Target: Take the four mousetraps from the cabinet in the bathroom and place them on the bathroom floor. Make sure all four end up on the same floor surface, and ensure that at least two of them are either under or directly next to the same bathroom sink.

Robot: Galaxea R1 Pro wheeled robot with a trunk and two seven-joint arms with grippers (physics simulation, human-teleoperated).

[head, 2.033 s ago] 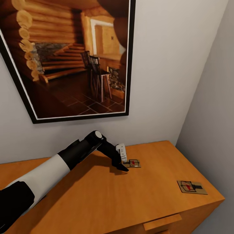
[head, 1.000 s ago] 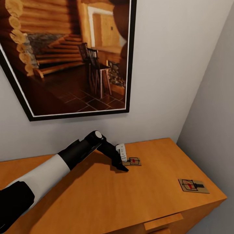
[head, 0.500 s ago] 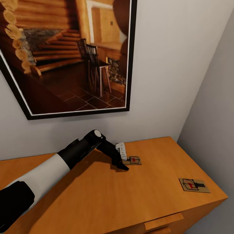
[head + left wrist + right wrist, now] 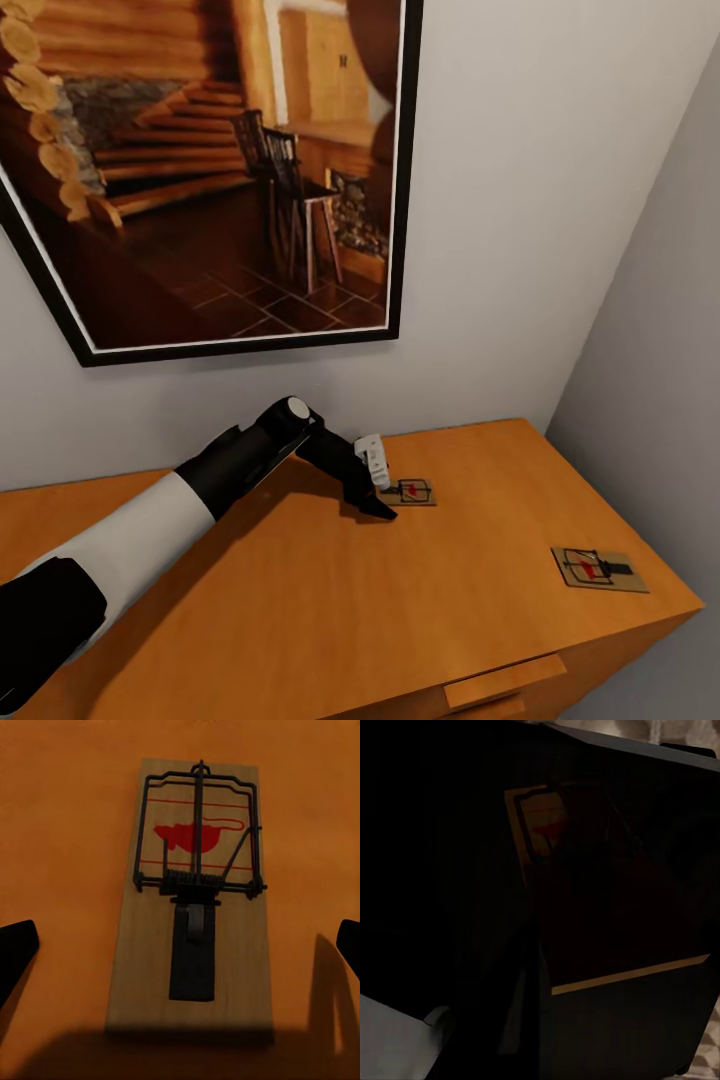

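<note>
Two mousetraps lie on the orange-tan cabinet point(image 4: 300, 600). One mousetrap point(image 4: 412, 492) sits near the back wall, and my left gripper point(image 4: 388, 497) is right at its near end. In the left wrist view this mousetrap point(image 4: 191, 907) lies flat between my dark fingertips point(image 4: 15, 952), which stand wide apart and do not touch it: the gripper is open. The other mousetrap point(image 4: 598, 569) rests by the cabinet's right front corner. The right wrist view is very dark. A tan mousetrap point(image 4: 536, 821) with a red spot hangs close before that camera, seemingly held.
A large framed picture point(image 4: 220, 170) hangs on the wall above the cabinet. A grey side wall point(image 4: 660, 380) closes off the right. A drawer handle point(image 4: 505, 680) juts out at the cabinet's front. Patterned floor tiles point(image 4: 705, 1057) peek past the dark shapes.
The head camera has drifted a little, so the whole picture has shifted. My left gripper stays at the near mousetrap, still open. Both mousetraps lie where they were.
</note>
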